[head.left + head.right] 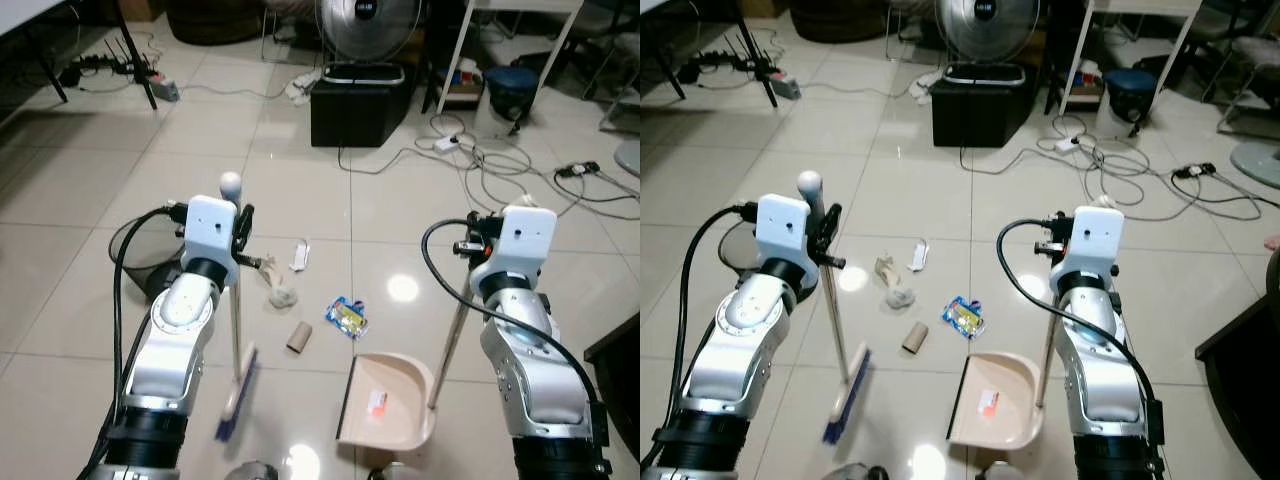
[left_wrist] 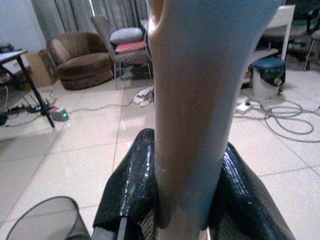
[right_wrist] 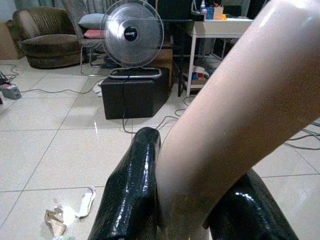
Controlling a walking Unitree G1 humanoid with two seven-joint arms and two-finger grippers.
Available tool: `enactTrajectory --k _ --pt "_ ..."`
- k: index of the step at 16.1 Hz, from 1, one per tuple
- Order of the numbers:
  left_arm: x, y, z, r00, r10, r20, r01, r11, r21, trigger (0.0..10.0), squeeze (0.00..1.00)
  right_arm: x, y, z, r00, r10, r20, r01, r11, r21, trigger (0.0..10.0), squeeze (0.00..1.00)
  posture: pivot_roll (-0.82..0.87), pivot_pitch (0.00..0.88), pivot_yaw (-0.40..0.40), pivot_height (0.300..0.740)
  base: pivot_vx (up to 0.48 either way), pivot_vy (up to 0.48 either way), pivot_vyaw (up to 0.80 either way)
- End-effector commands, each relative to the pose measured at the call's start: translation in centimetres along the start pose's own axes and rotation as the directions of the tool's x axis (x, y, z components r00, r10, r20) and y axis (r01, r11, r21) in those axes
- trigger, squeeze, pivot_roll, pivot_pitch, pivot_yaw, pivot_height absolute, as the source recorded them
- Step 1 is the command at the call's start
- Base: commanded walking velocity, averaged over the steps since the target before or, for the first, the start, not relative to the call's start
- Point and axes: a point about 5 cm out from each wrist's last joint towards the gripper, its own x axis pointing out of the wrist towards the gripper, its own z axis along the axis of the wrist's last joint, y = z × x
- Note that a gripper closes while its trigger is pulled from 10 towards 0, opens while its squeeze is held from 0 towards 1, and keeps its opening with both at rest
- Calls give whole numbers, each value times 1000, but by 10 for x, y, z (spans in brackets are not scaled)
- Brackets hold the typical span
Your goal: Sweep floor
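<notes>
Floor [image 1: 90, 200]: tiled, littered at lower centre of the head views.
Dustpan [image 1: 390, 400]: resting mouth-left at lower centre; the right end effector [image 3: 192, 210] is clamping its upright handle.
Broom [image 1: 236, 398]: bristles touching the floor at lower left, pole clamped in the left end effector [image 2: 187, 205].
Litter: crumpled paper [image 1: 281, 294], white strip [image 1: 299, 254], blue wrapper [image 1: 347, 316] and cardboard roll [image 1: 299, 337] are lying between broom and pan.
Judged best: short strokes rightward, pan lip kept flat.
Wrist views are adding the finger grips, armchair [image 2: 82, 60] and fan [image 3: 132, 35].
</notes>
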Motion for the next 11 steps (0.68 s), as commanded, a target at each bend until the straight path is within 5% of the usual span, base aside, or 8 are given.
enactTrajectory --k 1,8,11 --pt "0 -1 8 999 -14 50 13 1000 14 10000 0 1 -4 6 999 -16 28 16 1000 -15 10000 0 -166 31 4 740 0 0 0" --pt "-7 10 6 998 24 49 -26 999 32 10000 0 9 4 12 998 -11 57 13 999 -29 10000 0 -131 41 -19 740 0 0 0" --pt "-7 11 6 998 37 51 -38 999 31 10000 0 12 6 14 997 8 77 -5 999 -40 10000 0 -123 56 -27 740 293 0 0"
